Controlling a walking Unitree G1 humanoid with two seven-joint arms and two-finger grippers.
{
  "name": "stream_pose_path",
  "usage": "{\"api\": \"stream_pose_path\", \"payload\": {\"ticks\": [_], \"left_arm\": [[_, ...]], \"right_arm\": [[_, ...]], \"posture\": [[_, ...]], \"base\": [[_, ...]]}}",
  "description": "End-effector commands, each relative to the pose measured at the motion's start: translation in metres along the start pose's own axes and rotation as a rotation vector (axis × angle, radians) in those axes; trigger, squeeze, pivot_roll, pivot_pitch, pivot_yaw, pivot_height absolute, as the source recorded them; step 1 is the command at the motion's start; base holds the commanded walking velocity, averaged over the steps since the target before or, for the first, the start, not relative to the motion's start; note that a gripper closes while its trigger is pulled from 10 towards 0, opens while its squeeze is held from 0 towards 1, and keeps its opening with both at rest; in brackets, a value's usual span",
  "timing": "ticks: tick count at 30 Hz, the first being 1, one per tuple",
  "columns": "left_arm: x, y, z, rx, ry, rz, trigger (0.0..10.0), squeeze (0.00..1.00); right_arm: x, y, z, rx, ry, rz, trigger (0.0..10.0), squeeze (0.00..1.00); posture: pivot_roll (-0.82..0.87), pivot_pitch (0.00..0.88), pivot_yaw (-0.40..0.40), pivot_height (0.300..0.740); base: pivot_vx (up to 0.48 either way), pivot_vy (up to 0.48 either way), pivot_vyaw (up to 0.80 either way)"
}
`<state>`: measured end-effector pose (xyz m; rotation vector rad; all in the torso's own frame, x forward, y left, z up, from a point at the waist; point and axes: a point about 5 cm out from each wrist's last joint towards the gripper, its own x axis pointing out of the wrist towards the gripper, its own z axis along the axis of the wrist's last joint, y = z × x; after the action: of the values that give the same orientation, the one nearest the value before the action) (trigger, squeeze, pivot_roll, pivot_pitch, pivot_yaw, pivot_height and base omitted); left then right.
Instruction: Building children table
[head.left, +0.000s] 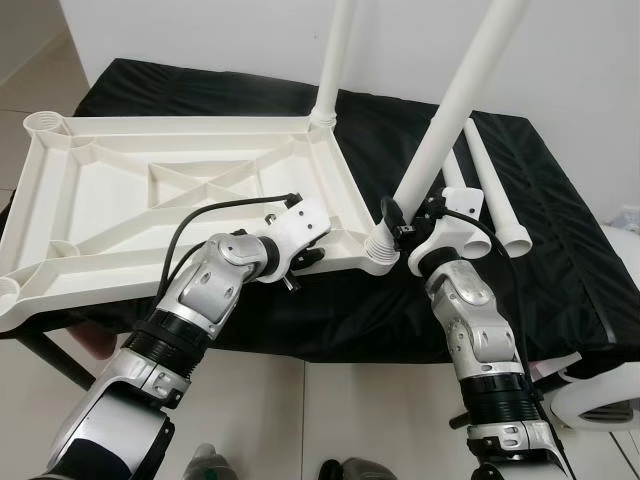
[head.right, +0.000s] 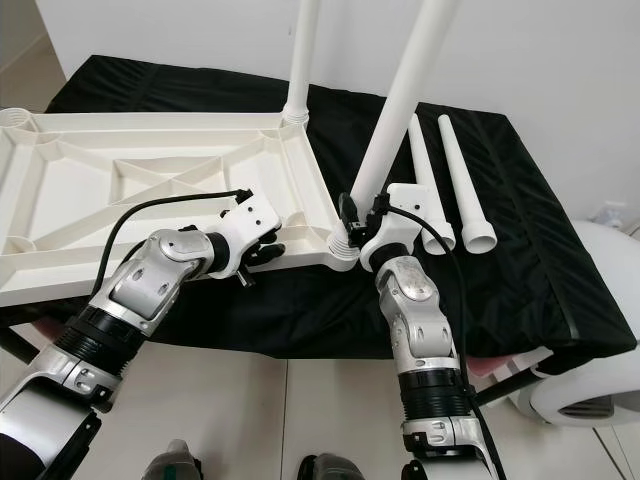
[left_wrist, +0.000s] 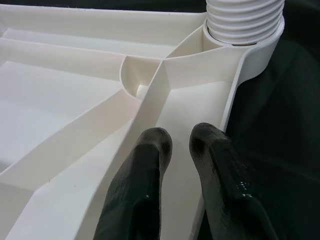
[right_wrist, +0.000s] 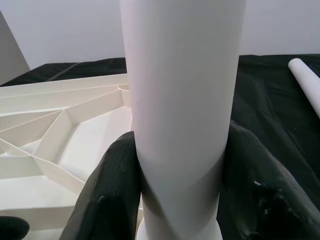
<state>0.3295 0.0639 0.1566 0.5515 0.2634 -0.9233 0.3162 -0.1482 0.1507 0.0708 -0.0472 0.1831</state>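
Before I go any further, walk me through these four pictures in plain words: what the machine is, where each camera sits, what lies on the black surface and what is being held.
This is a humanoid robot with two silver arms, each ending in two long black fingers. The two wide pictures come from cameras in its head, looking down. The two close-ups come from cameras on its wrists, looking along the fingers.

On the black cloth surface lies a white plastic tabletop, upside down so its ribs show. One white leg already stands in the far corner socket. Two loose legs lie on the cloth to the robot's right.

The right gripper is shut on another leg, held tilted at the near corner socket. The left gripper rests on the tabletop's near edge beside that socket, its fingers nearly together.
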Motion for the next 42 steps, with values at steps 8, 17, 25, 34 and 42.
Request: {"api": "stream_pose_path", "payload": {"ticks": [8, 17, 25, 34, 42], "left_arm": [[0.001, 0.001, 0.007, 0.034, -0.017, 0.021, 10.0, 0.00], [0.000, 0.001, 0.006, 0.038, -0.016, 0.023, 10.0, 0.00], [0.000, 0.002, 0.008, 0.044, -0.019, 0.024, 10.0, 0.00], [0.000, 0.003, 0.008, 0.047, -0.020, 0.025, 10.0, 0.00], [-0.002, 0.004, 0.008, 0.053, -0.020, 0.028, 10.0, 0.00]], "right_arm": [[-0.026, -0.026, -0.061, 0.031, 0.261, -0.136, 10.0, 0.00], [-0.032, -0.020, -0.066, 0.012, 0.249, -0.099, 10.0, 0.00], [-0.036, -0.014, -0.070, -0.012, 0.248, -0.070, 10.0, 0.00], [-0.033, -0.008, -0.066, -0.010, 0.196, -0.107, 10.0, 0.00], [-0.034, 0.001, -0.060, 0.039, 0.087, -0.229, 10.0, 0.00]], "posture": [[0.05, 0.070, -0.089, 0.740], [0.06, 0.068, -0.088, 0.740], [0.06, 0.064, -0.086, 0.740], [0.06, 0.065, -0.088, 0.740], [0.07, 0.066, -0.085, 0.740]], "base": [[0.000, 0.000, 0.00], [0.000, 0.000, 0.00], [0.000, 0.000, 0.00], [0.000, 0.000, 0.00], [0.000, 0.000, 0.00]]}}
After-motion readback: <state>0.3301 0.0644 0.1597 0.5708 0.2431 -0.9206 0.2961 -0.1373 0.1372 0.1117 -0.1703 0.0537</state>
